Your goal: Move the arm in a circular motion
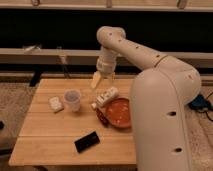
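The arm (150,65) is thick and cream-white, rising from the lower right and bending down over the back of the wooden table (50,140). It ends in a pale yellowish gripper (101,80), which hangs above the table's far middle. The gripper is just behind a white bottle (107,96) lying on its side, and nothing shows between the fingers.
On the table stand a clear plastic cup (72,99), a small white packet (55,104), a red-orange bowl (119,112) and a black phone-like slab (86,141). A dark wall with a pale rail runs behind the table. The arm's big lower segment fills the right side.
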Robot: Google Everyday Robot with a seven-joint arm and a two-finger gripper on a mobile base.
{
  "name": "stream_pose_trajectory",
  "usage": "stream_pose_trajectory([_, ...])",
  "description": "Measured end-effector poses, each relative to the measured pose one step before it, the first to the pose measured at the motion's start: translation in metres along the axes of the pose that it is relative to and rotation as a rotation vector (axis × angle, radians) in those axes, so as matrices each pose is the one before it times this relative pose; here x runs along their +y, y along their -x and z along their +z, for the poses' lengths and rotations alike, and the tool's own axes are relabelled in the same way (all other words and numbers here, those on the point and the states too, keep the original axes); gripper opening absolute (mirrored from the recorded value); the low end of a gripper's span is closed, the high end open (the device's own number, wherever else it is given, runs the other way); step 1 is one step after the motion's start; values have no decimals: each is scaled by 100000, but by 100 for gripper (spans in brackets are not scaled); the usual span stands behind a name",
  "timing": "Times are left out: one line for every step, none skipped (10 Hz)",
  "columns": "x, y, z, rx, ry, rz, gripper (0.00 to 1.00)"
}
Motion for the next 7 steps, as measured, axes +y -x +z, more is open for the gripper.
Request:
stream_pose_trajectory([-11, 19, -6, -28, -75, -75, 80])
stream_pose_trajectory([-27, 15, 19, 40, -226, -280, 80])
stream_pose_trajectory([-212, 340, -393, -1091, -2178, -2072, 80])
stream_pose_trajectory([45, 744, -210, -715, -2016, -2233, 80])
stream_pose_trajectory([452, 1311, -225, -1157, -2299, -3072, 80])
stream_pose_trajectory([482, 1057, -103, -676, -1202, -2765, 80])
stream_pose_trajectory([401, 1023, -200, -883, -803, -3110, 80])
